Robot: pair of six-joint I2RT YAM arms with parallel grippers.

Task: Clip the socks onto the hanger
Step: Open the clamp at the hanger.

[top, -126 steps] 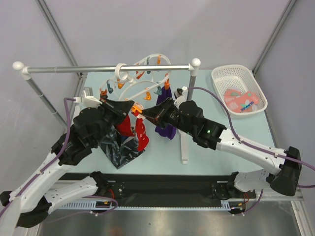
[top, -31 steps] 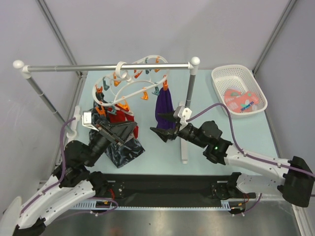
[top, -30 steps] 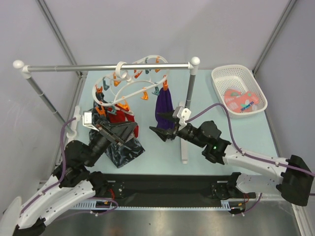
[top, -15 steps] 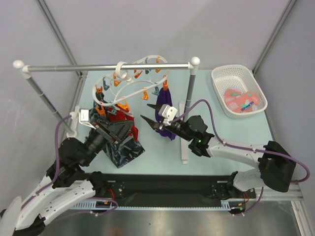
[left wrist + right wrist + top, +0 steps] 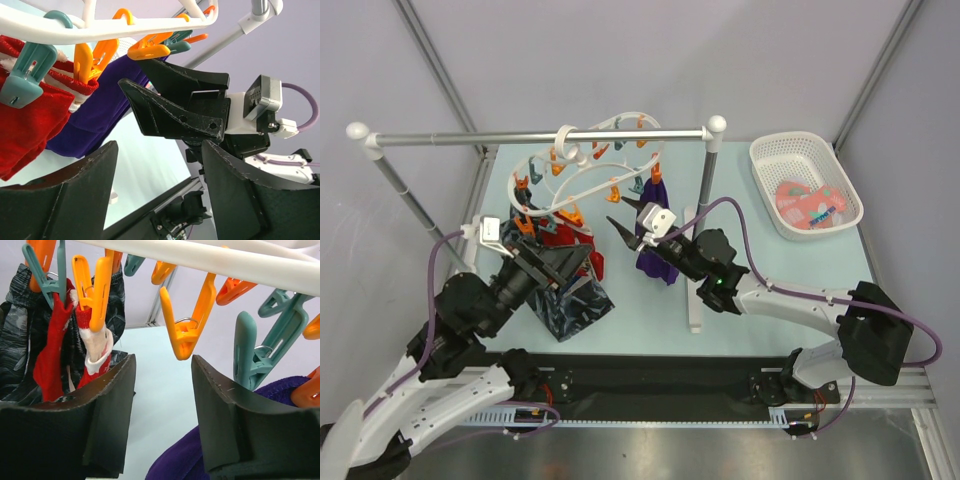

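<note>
The white hanger (image 5: 588, 168) hangs by its hook from the rail, with orange and teal clothespins below it. Two red socks (image 5: 560, 236) are clipped at its left side. They also show as red socks (image 5: 55, 355) under a teal and an orange pin, and as red socks (image 5: 30, 125) in the left wrist view. My left gripper (image 5: 582, 262) is open and empty just below them. My right gripper (image 5: 618, 211) is open under the hanger's middle, and an orange clothespin (image 5: 182, 335) hangs just above its gap. Salmon-pink socks (image 5: 810, 205) lie in the basket.
A purple cloth (image 5: 655, 215) hangs from the hanger next to my right gripper. A navy marbled cloth (image 5: 570, 305) hangs below the red socks. The grey rail (image 5: 470, 139) spans the back on its stand. The white basket (image 5: 767, 150) sits at the far right.
My right gripper has opened and turned beside the purple cloth, just below the clothespins. My left gripper has opened wider and its arm has drawn back slightly.
</note>
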